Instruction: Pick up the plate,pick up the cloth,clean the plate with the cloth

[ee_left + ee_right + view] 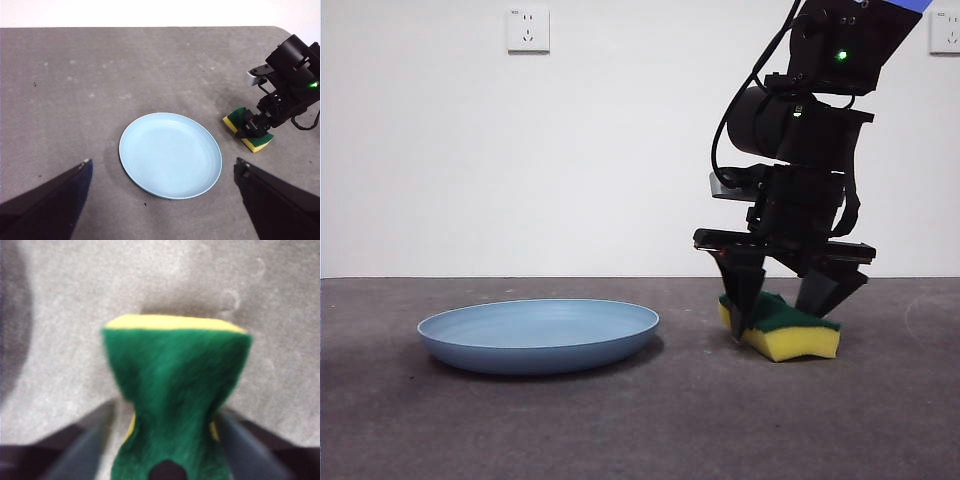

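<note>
Right gripper [782, 305] comes down from the upper right of the front view on a big dark arm, its wrist almost vertical and its two black jaws pointing down at the grey table [620, 420]. The jaws stand on both sides of the small wavy-edged block of yellow sponge with a dark green scouring layer [782, 328], at its narrow waist; the right wrist view is blurred, so I cannot tell if they already press it or only stand just beside it. The sponge lies flat on the table with the green layer up and the yellow below. In the front view its long axis runs roughly from 10 to 4 o'clock; in the left wrist view it lies diagonal, from about 10 to 4 o'clock. The wide, shallow, round light blue plate [538, 335] rests flat on the table, at 9 o'clock from the sponge and clearly apart from it, its open side up. Left gripper [162, 200] hangs high over the near side of the plate, jaws spread wide, holding nothing. No brand or readable writing shows on the plate or sponge. On the white wall behind, a white socket [528, 30] is visible.
</note>
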